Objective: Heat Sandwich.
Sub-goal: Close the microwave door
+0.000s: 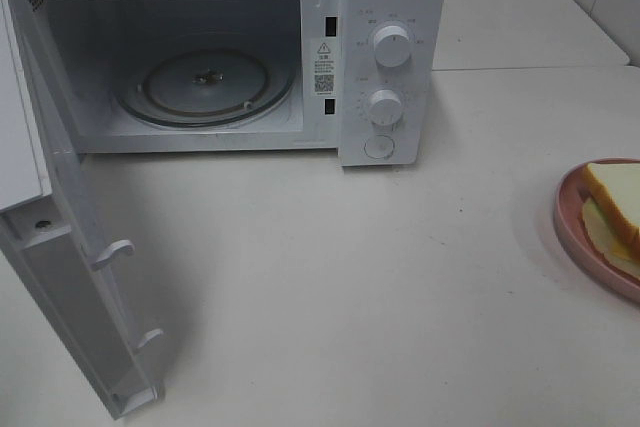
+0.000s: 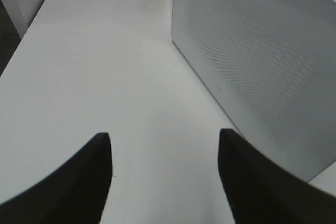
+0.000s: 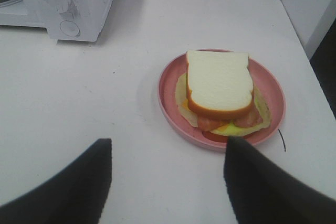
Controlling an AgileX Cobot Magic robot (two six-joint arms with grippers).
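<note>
Pink plate (image 3: 167, 94) with the sandwich (image 3: 219, 83) lay at the table's right edge, just ahead of your right claw (image 3: 167, 182), open and empty; the left claw (image 2: 165, 177) likewise.

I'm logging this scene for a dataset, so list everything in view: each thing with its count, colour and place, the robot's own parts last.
microwave: one, white, back of the table, door swung fully open
turntable: one, clear glass, inside the microwave, nothing on it
knobs: two, white, on the microwave's control panel, a round button below them
table: one, white, under everything
plate: one, pink, on the table to the microwave's right
sandwich: one, pale bread, tan crust, yellow and red filling, on the plate
left gripper: one, black, open, empty, beside the microwave
right gripper: one, black, open, empty, short of the plate
</note>
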